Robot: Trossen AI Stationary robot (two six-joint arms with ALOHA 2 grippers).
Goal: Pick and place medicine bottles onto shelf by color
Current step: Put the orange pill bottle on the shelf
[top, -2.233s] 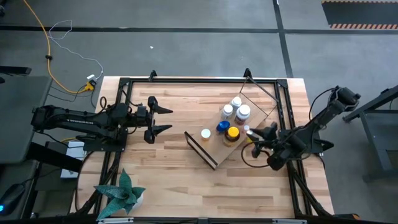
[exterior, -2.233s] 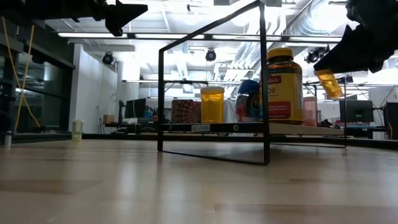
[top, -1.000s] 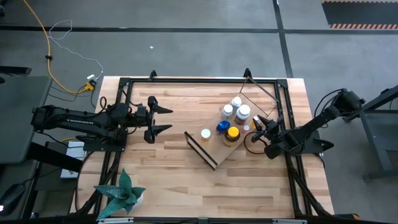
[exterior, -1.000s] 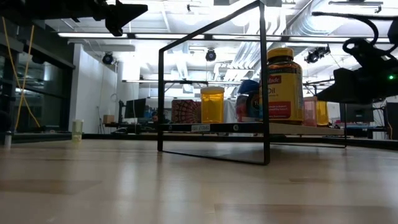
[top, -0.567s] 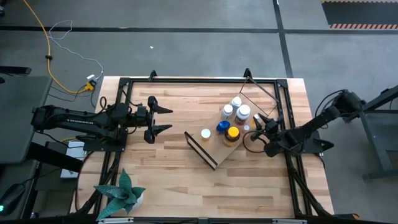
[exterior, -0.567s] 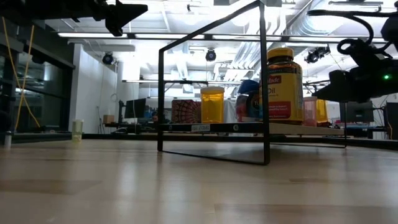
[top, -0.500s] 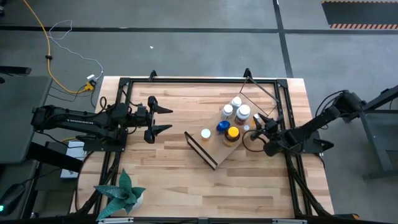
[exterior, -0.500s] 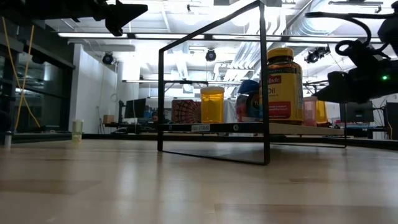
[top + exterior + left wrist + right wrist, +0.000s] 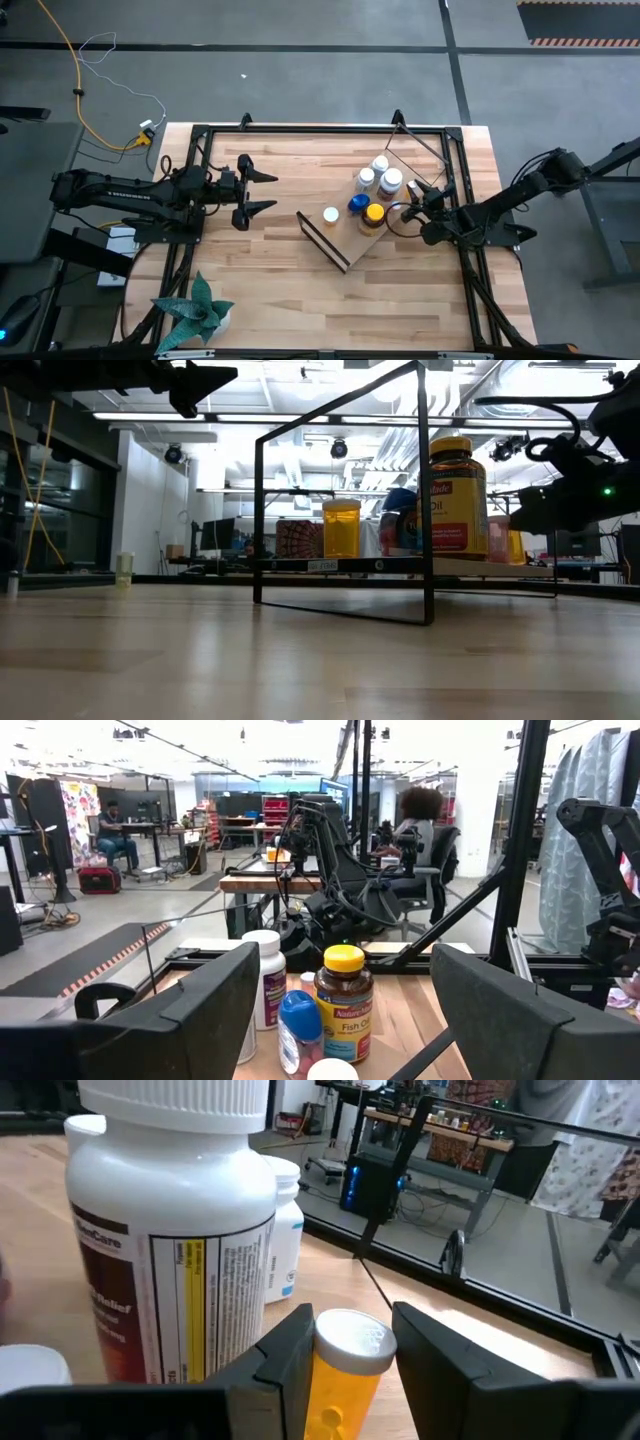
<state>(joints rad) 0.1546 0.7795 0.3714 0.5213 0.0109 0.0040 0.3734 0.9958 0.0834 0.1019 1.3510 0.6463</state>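
The right tool grips a small orange bottle with a white cap at the shelf, beside a large white bottle. The left tool hangs wide open, well apart from the shelf.

The room is a big workshop with a grey floor and bright ceiling lights. Far behind stand desks, office chairs and a seated person.

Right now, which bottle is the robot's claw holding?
The small orange bottle with the white cap, between the right gripper's fingers. The other bottles stand free on the shelf.
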